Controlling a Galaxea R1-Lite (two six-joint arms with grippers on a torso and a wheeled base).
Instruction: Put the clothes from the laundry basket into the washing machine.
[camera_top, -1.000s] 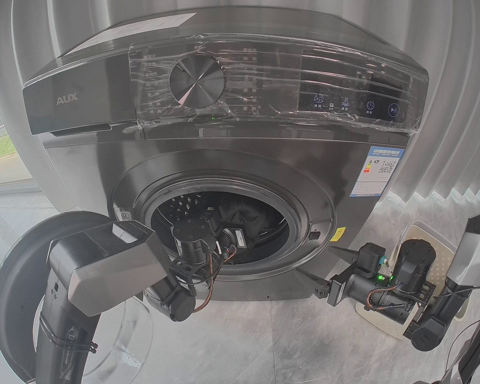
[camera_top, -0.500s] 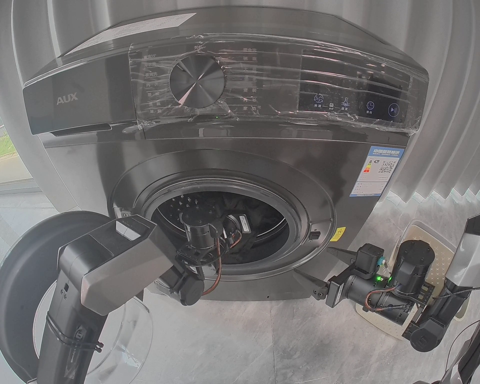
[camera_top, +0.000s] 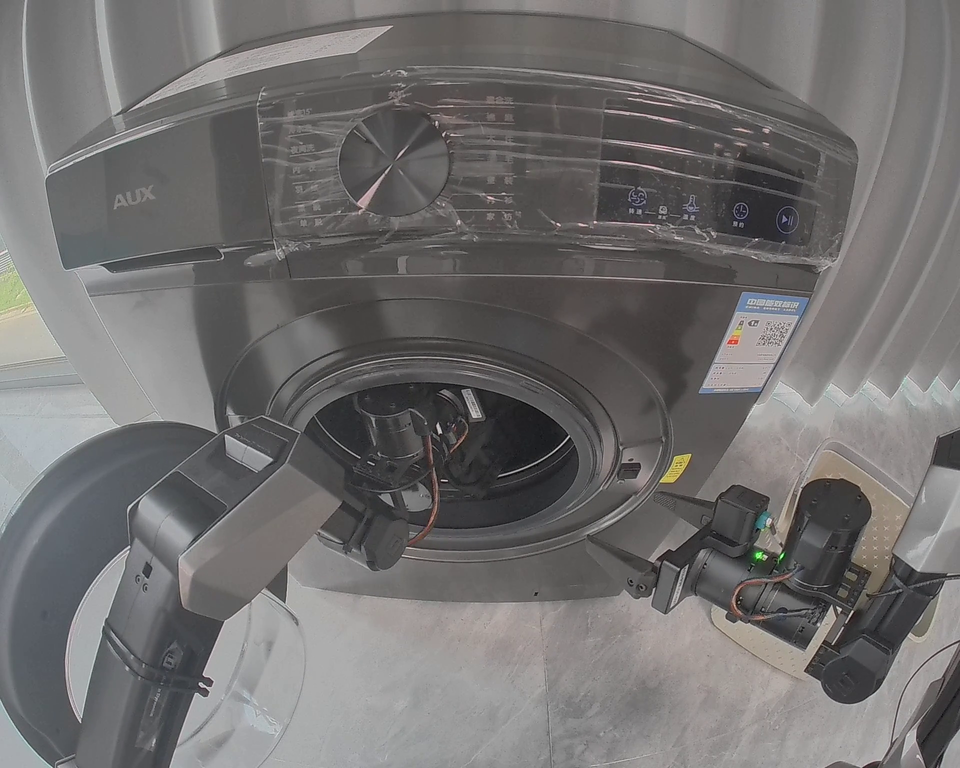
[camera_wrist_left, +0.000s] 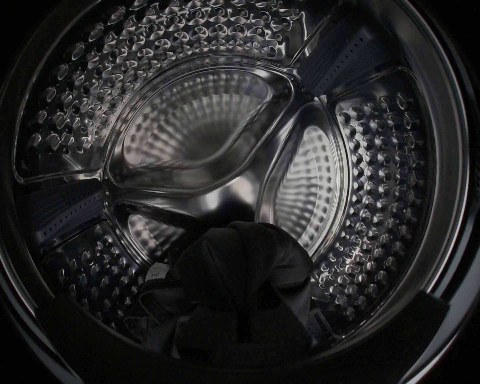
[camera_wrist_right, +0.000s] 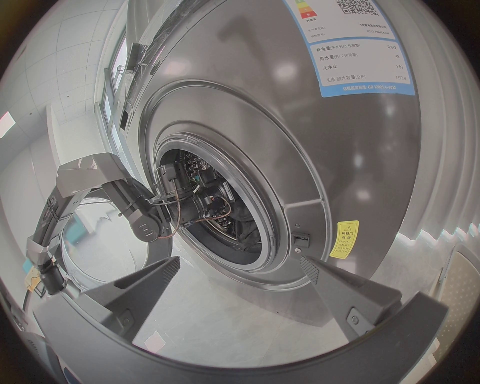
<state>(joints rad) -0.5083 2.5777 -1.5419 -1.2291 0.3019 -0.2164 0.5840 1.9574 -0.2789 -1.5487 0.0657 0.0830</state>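
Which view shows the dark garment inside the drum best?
Left wrist view: it looks straight into the drum, with the garment low in front. In the head and right wrist views, the left arm hides most of it.

**Head view:** the camera sits high and faces forward and down onto the front of the washing machine (camera_top: 480, 300). It is close enough that the control panel (camera_top: 540, 165) looms near, with the porthole (camera_top: 440, 450) below centre.

**Left wrist view:** the camera is inside the porthole and faces the rear wall of the drum (camera_wrist_left: 200, 130). A dark garment (camera_wrist_left: 240, 285) lies close before the lens.

**Right wrist view:** the camera is low, near the floor (camera_wrist_right: 215, 320) off the machine's right side. It faces obliquely across the spread fingers of the right gripper (camera_wrist_right: 240, 260) towards the porthole.

**Shared by the head and right wrist views:** the porthole, the left arm (camera_top: 240, 510) with its wrist inside it, the open door (camera_top: 50, 560) and the yellow sticker (camera_top: 676, 467).
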